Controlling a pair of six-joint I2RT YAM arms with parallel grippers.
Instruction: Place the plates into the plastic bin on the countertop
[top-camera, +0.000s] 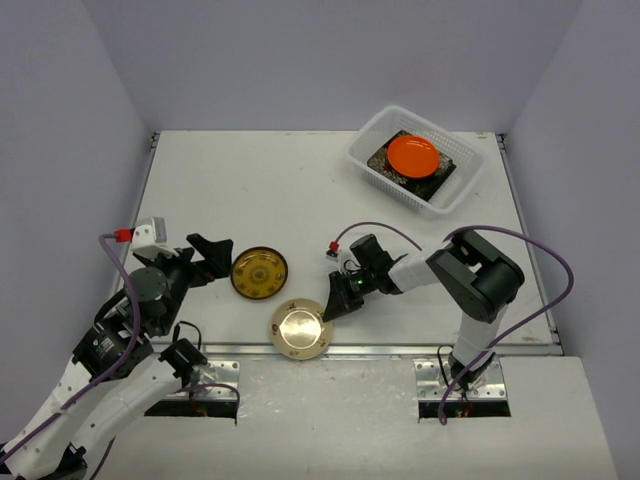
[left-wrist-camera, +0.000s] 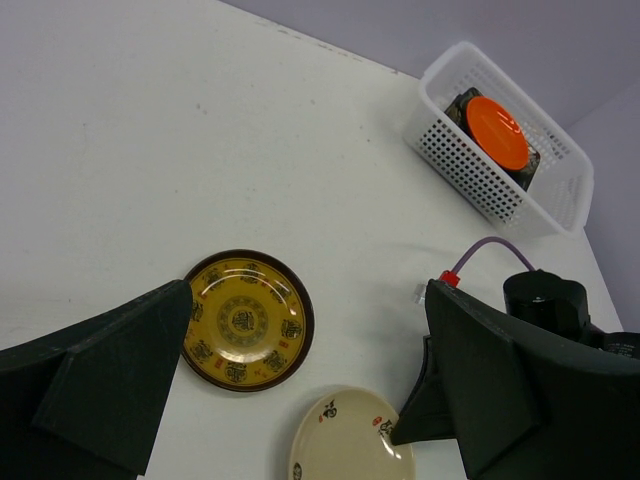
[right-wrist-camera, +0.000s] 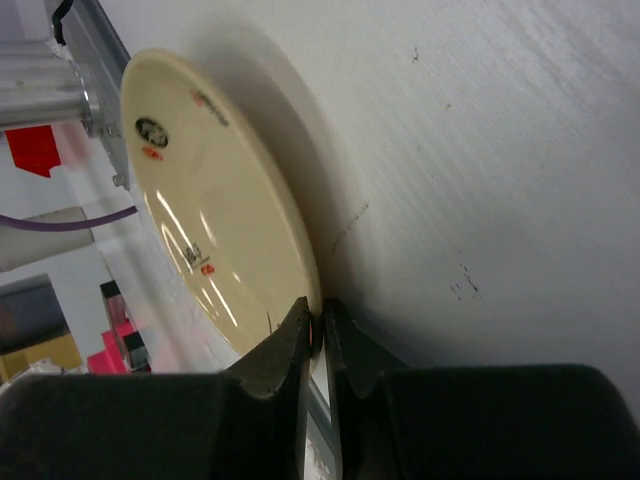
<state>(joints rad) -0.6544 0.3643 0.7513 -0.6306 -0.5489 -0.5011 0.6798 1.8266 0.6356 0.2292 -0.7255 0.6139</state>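
A round cream plate (top-camera: 298, 328) lies near the countertop's (top-camera: 300, 190) front edge, and my right gripper (top-camera: 333, 310) is shut on its right rim. In the right wrist view the two fingertips (right-wrist-camera: 300, 322) pinch the cream plate's (right-wrist-camera: 215, 215) edge. A round brown-yellow patterned plate (top-camera: 259, 273) lies flat to its upper left. My left gripper (top-camera: 222, 254) hangs open just left of that plate (left-wrist-camera: 243, 320), holding nothing. The plastic bin (top-camera: 372, 150) at the far right holds a round orange plate (top-camera: 412, 154) on top of a black floral plate (top-camera: 381, 157).
The metal rail (top-camera: 380, 349) runs along the countertop's front edge just below the cream plate. Purple cables (top-camera: 372, 226) loop over the right arm. Grey walls close in the left, right and back sides.
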